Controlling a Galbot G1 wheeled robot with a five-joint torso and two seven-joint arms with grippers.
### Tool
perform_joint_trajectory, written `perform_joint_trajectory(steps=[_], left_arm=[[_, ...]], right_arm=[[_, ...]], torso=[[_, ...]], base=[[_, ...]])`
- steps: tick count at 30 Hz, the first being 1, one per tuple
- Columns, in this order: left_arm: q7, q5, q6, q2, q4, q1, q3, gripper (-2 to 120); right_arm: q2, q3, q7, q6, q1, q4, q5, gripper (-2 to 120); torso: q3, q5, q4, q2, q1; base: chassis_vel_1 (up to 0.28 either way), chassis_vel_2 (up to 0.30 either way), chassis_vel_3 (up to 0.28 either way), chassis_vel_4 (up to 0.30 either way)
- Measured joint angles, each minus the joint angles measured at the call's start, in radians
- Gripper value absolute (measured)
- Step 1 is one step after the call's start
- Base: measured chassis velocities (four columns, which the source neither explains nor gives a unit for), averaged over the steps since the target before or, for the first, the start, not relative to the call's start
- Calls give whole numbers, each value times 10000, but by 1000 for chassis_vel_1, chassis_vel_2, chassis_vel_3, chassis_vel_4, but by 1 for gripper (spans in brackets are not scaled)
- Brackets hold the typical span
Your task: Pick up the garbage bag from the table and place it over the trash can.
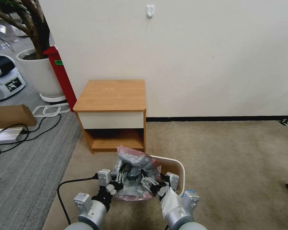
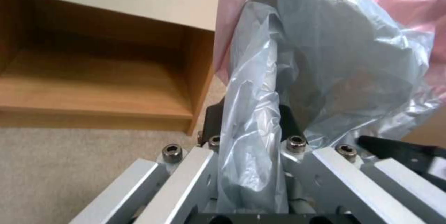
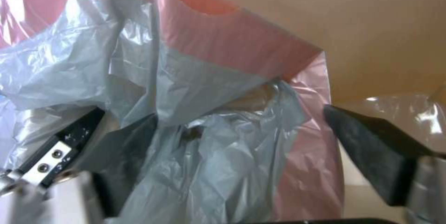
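Nearest the robot, the left gripper [image 1: 119, 178] was seen at the near-left edge of the trash can [image 1: 177, 172], and the right gripper [image 1: 149, 184] at about 3 o'clock from it, over the can's near side. The garbage bag [image 1: 136, 166] was bunched between and above the two grippers, heaped over the left half of the can's mouth, with its grey plastic crumpled and a pinkish edge showing at the top and along the near rim.

In the left wrist view, a twisted fold of the garbage bag [image 2: 251, 112] was seen pinched between the fingers [image 2: 211, 116] of the left gripper [image 2: 248, 119], which were drawn together on the plastic. In the right wrist view, the fingers [image 3: 371, 147] of the right gripper [image 3: 223, 137] were held wide apart, with the garbage bag [image 3: 209, 77] hanging loosely between them; no grip on the plastic could be made out there. The beige inner wall of the trash can [image 3: 371, 25] was visible behind the bag.

The can stood on beige carpet [image 1: 230, 153]. Just beyond it, at about 11 o'clock, the counter [image 1: 113, 94] stood against the white wall [image 1: 182, 48], its wooden top bare. In the left wrist view, the counter's lower shelf [image 2: 93, 88] was seen beside the bag.
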Motion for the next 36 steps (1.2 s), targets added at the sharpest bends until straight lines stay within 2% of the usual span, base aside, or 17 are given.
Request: perform_joint_trajectory(steps=[2, 4, 7, 8, 12, 13, 17, 18, 21, 22, 24, 29, 36], left_arm=[[18, 0, -20, 0, 1, -17, 5, 7], [19, 0, -21, 0, 1, -23, 9, 7], [18, -29, -21, -7, 0, -48, 42, 7], [18, -29, -21, -7, 0, -48, 42, 7], [-60, -130, -3, -64, 0, -57, 116, 7], [-60, -130, -3, -64, 0, -57, 116, 7], [-447, -278, 40, -126, 9, -65, 175, 7], [-447, -278, 40, -126, 9, -65, 175, 7], [-905, -536, 138, -168, 49, -91, 185, 7], [-905, -536, 138, -168, 49, -91, 185, 7], [-1280, -824, 295, -199, 50, -127, 190, 7], [-2011, -1275, 525, -249, 48, -170, 240, 7], [-2109, -1309, 619, -285, 54, -81, 210, 7]], right_arm=[[0, 1, 4, 11, 0, -8, 6, 78], [0, 0, 5, 22, 0, -9, 6, 76], [0, 1, 6, 71, -2, -7, -13, 60], [0, 1, 6, 71, -2, -7, -13, 60], [0, 2, -4, 227, -14, -3, -174, 41], [0, 2, -4, 227, -14, -3, -174, 41], [-1, 4, -20, 396, -84, 80, -528, 24], [-1, 4, -20, 396, -84, 80, -528, 24], [-1, 44, -35, 503, -249, 375, -858, 9], [-1, 44, -35, 503, -249, 375, -858, 9], [-1, 45, -46, 598, -359, 597, -1108, 0], [-2, 46, -75, 689, -523, 932, -1436, 0], [1, 44, -269, 755, -463, 1405, -1596, 0]], torso=[[0, 0, 0, 0, 0], [0, 0, 0, 0, 0], [0, 0, 0, 0, 0], [0, 0, 0, 0, 0], [0, 0, 0, 0, 0], [0, 0, 0, 0, 0], [0, 1, 0, 0, 0], [0, 1, 0, 0, 0], [0, 0, 0, 0, 0], [0, 0, 0, 0, 0], [0, 0, 0, 0, 0], [0, 0, 0, 0, 0], [0, 0, 0, 0, 0]], base=[[0, 0, 0, 0], [0, 0, 0, 0], [0, 0, 0, 0], [0, 0, 0, 0], [0, 0, 0, 0], [0, 0, 0, 0], [0, 0, 0, 0], [0, 0, 0, 0], [0, 0, 0, 0], [0, 0, 0, 0], [0, 0, 0, 0], [0, 0, 0, 0], [0, 0, 0, 0]])
